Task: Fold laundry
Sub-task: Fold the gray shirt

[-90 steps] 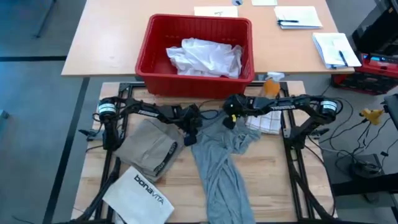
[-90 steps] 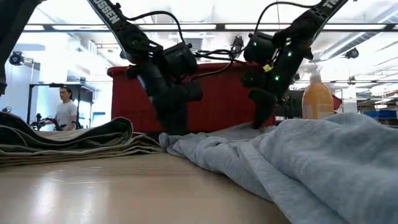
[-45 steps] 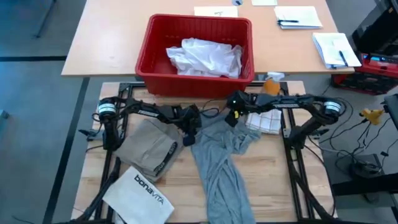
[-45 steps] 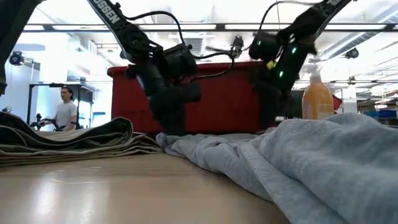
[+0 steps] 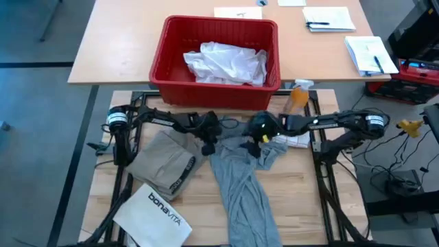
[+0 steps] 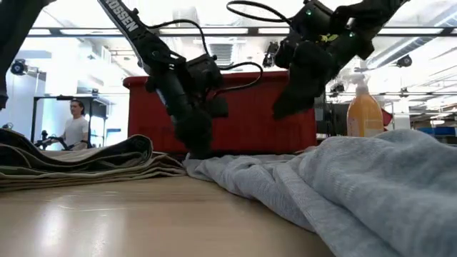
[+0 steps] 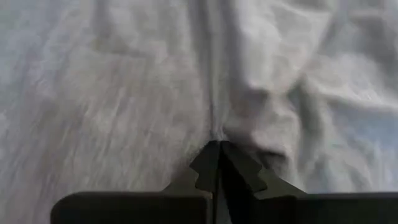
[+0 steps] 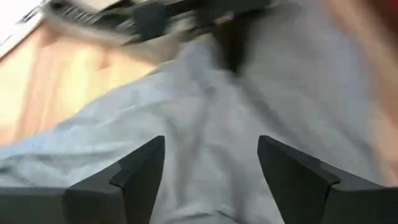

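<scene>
The fingers [image 7: 219,163] of the left gripper [image 5: 209,145] are pressed together on a pinch of the grey T-shirt [image 5: 236,182], at the garment's upper left edge near the middle of the wooden worktop [image 5: 302,185]. In the low view this gripper [image 6: 194,135] reaches down to the cloth [image 6: 343,178] where it meets the worktop surface. The right gripper [image 5: 262,137] hovers just above the shirt's upper right part, and its fingers [image 8: 140,171] stand wide apart with grey fabric [image 8: 205,155] showing between them; in the low view it [image 6: 296,93] hangs clear of the cloth.

The T-shirt lies rumpled in a long strip running from the grippers toward the near edge of the worktop. To its left lies the khaki-tan piece [image 5: 163,163], folded flat, and nearer the front corner a white bag printed "bonavita" [image 5: 154,216]. Behind the worktop a red basket [image 5: 164,62] holds the white shirt [image 5: 226,63]. An orange spray bottle [image 5: 298,96] stands beside the basket.
</scene>
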`<action>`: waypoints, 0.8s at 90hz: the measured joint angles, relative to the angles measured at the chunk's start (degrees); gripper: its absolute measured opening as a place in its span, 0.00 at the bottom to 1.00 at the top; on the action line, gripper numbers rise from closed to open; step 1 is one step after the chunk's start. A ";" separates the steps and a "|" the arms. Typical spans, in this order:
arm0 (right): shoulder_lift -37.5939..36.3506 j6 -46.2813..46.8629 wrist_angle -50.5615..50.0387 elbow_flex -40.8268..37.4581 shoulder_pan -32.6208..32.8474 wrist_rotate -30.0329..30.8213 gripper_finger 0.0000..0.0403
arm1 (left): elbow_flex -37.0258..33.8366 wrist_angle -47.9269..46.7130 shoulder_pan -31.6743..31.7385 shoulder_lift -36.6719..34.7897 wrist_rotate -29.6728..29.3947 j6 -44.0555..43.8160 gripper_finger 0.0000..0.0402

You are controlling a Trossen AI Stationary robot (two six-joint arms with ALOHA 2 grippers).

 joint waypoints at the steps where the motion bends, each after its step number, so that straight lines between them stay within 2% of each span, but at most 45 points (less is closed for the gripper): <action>1: 0.49 -0.04 0.24 0.00 0.33 -0.01 0.56 | -0.01 0.11 0.16 -0.03 -0.01 0.00 0.00; 20: 7.53 0.35 2.48 -0.02 4.34 -0.01 0.45 | -0.36 0.76 4.02 -0.17 -0.21 -0.13 0.00; 43: 9.70 4.74 1.51 0.36 6.12 0.01 0.32 | -1.39 0.96 5.96 -0.21 0.27 -0.13 0.00; 49: 8.66 8.68 -0.45 0.34 6.13 -0.55 0.28 | -1.39 0.00 5.94 -0.40 0.27 -0.07 0.00; 59: 3.01 9.06 -0.56 0.25 6.53 -3.96 0.20 | -1.88 -2.06 5.96 -1.54 0.60 -1.15 0.00; 67: -1.91 8.90 -2.60 0.33 6.70 -4.01 0.14 | -2.62 -3.00 6.03 -3.75 2.70 -2.16 0.00; 72: -4.81 8.90 -6.29 0.31 6.64 -1.80 0.10 | -2.64 -2.31 5.72 -5.56 2.93 -2.07 0.00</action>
